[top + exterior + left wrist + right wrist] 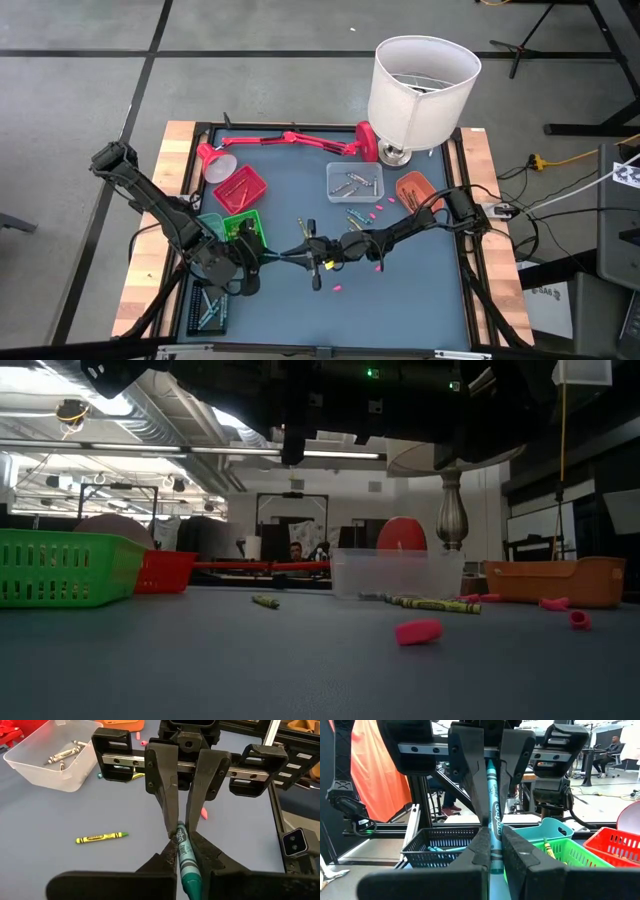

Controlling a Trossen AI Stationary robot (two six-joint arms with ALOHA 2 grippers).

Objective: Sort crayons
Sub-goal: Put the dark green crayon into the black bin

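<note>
Lying on the blue table [200, 660], a crayon [265, 602].

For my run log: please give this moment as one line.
phase: handover mid-air | left gripper: shut on teal crayon | right gripper: shut on teal crayon | table: loose crayons remain

— Where are the two arms?
— Both reach inward over the table's middle, the left gripper [283, 257] and right gripper [306, 254] meeting tip to tip.
— And their fingers?
— Each pair is closed on opposite ends of one teal crayon [186, 856] between them.
</note>
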